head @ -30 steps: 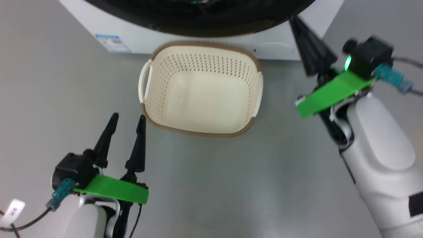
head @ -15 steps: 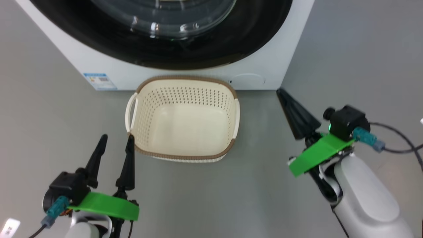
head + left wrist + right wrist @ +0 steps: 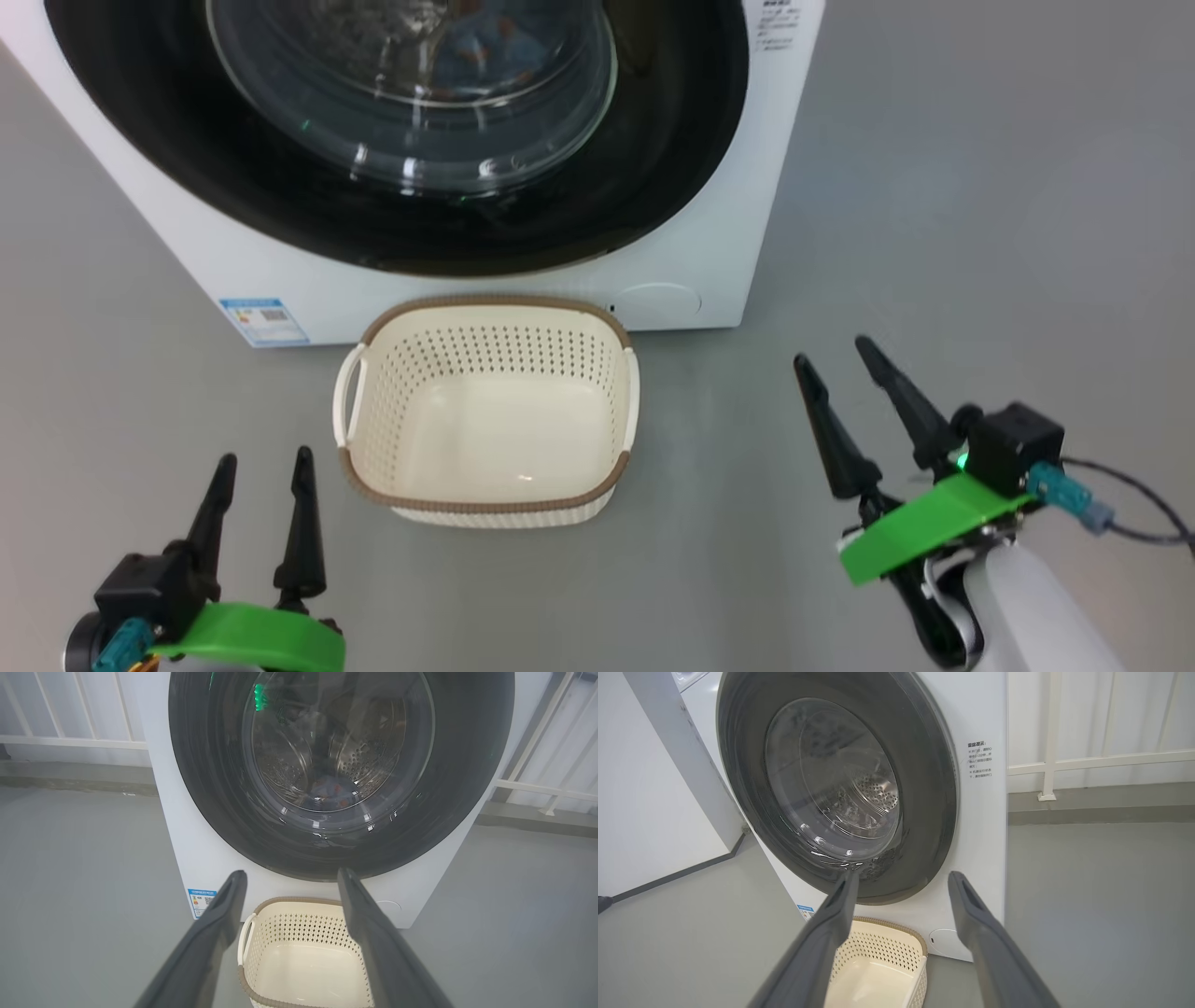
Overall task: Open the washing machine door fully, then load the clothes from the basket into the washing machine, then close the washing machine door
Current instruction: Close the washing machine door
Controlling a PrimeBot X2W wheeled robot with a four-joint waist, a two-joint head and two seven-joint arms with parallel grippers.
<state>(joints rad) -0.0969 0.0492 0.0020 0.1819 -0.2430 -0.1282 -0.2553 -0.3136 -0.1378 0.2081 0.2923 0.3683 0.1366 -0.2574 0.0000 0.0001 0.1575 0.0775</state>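
My left hand (image 3: 264, 457) and right hand (image 3: 831, 351) are both spread and hold nothing. They sit low over the grey floor (image 3: 934, 233), either side of the small cream perforated plastic basket with a brown rim (image 3: 485, 303), which is empty. The large round glossy black washing machine door (image 3: 401, 121) looks shut flush on the big white front-loading washing machine (image 3: 770, 140). Blue clothes with orange print (image 3: 332, 791) show through its glass.

The door lies ahead of and above both hands, with the right hand nearer its right edge. I judge only a retreat is left.

Versus half a second ago, the head camera has shifted and shows more of the door. The right fingers, then one wedge, now stand apart.
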